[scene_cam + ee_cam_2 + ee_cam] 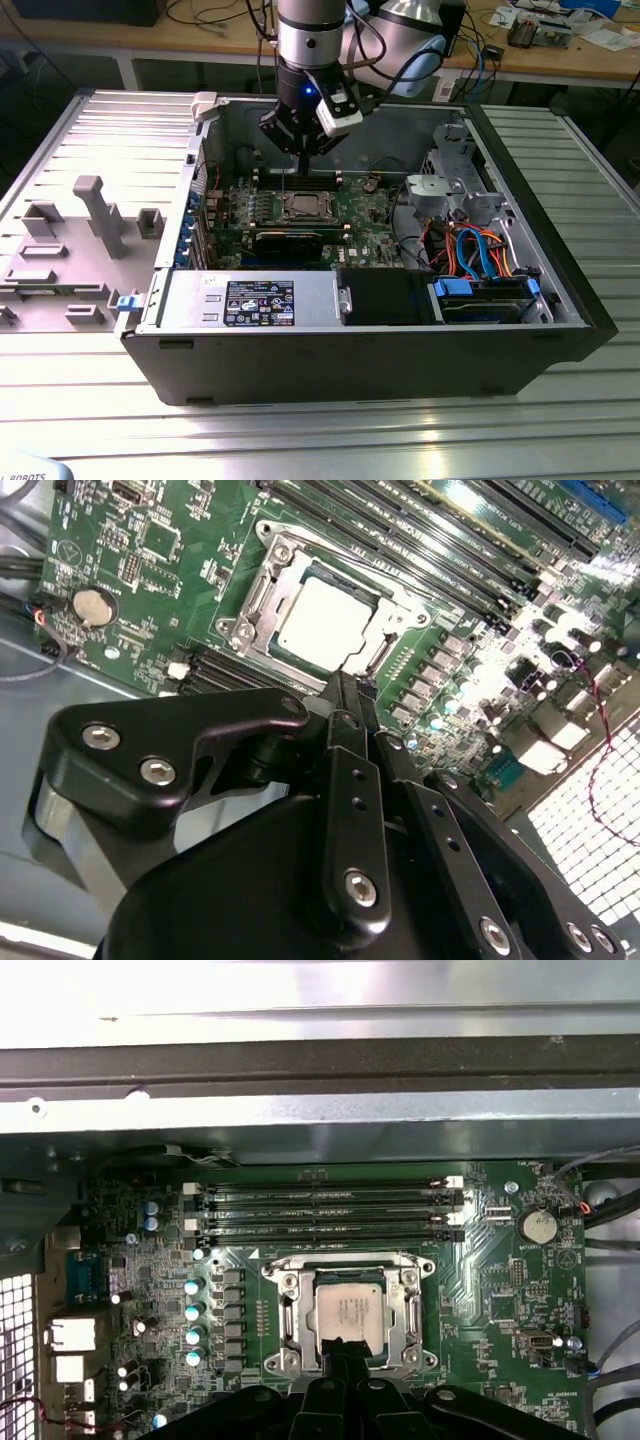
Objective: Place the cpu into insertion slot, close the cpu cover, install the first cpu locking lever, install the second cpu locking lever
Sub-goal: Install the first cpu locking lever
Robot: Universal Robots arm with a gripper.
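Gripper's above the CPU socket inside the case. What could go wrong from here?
1. The gripper tip hovers a little way above the cpu and its socket. A slip on the way down might scrape the chip's metal top.
2. The capacitors and the memory slots stand close by, so a wide swing of the lowered gripper could clip them.

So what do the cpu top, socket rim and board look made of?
cpu: metal lid by the look, dull silver-grey, soft matte sheen.
insertion slot rim: probably stamped steel, brighter silver, screwed corners.
circuit board: green laminate, slightly glossy, fine traces.
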